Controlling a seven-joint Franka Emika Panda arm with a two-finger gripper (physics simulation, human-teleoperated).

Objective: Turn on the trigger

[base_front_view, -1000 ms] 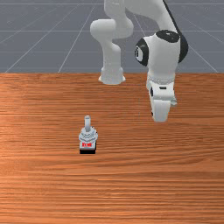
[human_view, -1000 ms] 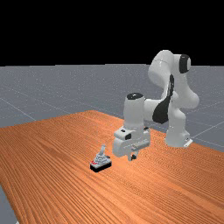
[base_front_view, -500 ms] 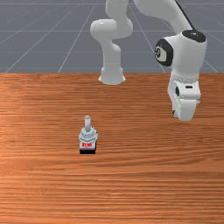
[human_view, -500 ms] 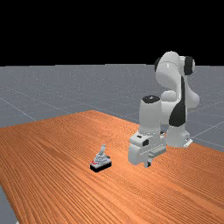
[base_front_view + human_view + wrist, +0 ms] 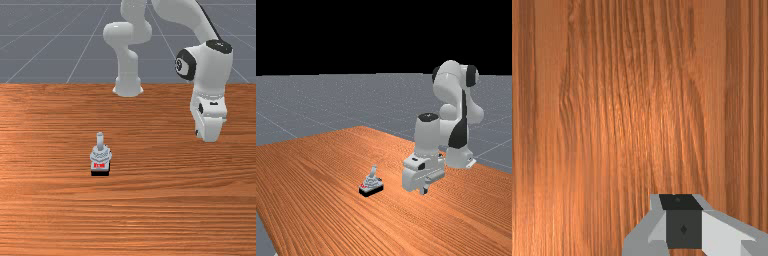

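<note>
My gripper (image 5: 424,190), fingertips together, empty, lower right of far view; joystick (image 5: 371,186) well apart, lower left, approach and switching-on both left, I judge.

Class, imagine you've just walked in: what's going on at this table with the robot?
A Panda arm holds its gripper above the wooden table, off to the front view's right of a grey joystick. The joystick stands on its black base, its stick pointing up. Nothing is handling it: the gripper is well clear of it.
</note>
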